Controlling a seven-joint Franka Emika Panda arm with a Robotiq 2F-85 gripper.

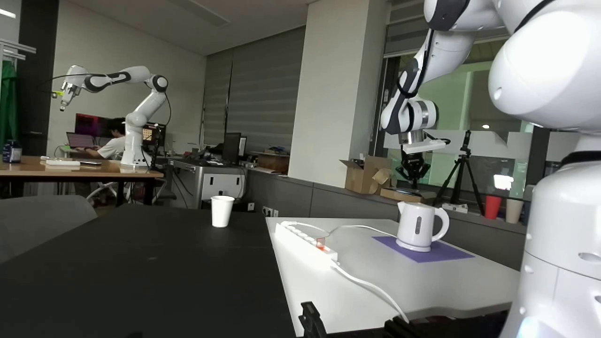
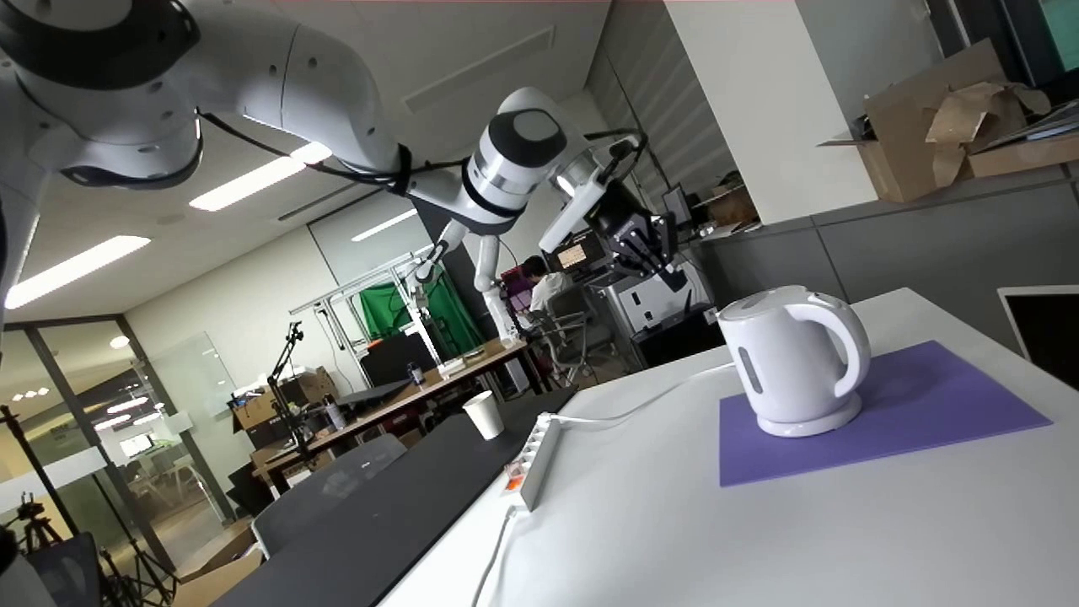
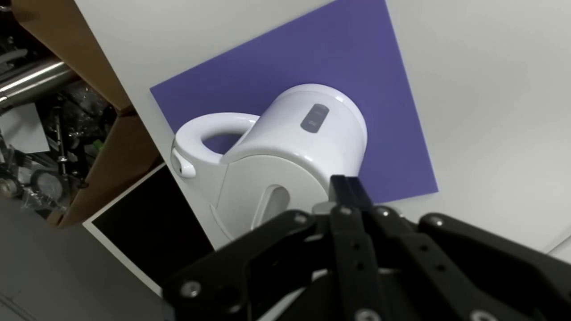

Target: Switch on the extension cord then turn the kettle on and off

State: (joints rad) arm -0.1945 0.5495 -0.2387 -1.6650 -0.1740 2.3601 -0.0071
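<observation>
In the wrist view the hand (image 3: 351, 183) reaches up from 5 o'clock, its two slim fingers (image 3: 340, 191) pressed together, their tips in front of an edge of the white kettle (image 3: 308, 147). The kettle's body lies at 10 o'clock from those tips, and its loop handle (image 3: 214, 122) swings out toward 9 o'clock. It stands upright on a purple mat (image 3: 395, 147), which is laid on a white surface (image 3: 486, 111). In an exterior view the arm (image 1: 446, 56) rises from its base (image 1: 563, 220) at 4 o'clock, slopes down toward 7 o'clock and bends at the wrist (image 1: 415, 115), so that the hand hangs with its tips toward 6 o'clock, above the kettle and apart from it. In an exterior view the forearm (image 2: 346, 110) stretches across from 10 o'clock, and the hand slants toward 4 o'clock, with the kettle on that same side, apart from it. There the extension cord (image 2: 538, 464) lies on the same white surface at 8 o'clock from the kettle, its red-orange switch (image 2: 514, 483) at the near end, where a white cable (image 1: 362, 282) leaves it. A white cup (image 1: 221, 211) stands on the neighbouring black surface (image 1: 155, 263), at 10 o'clock from the extension cord in both exterior views.
</observation>
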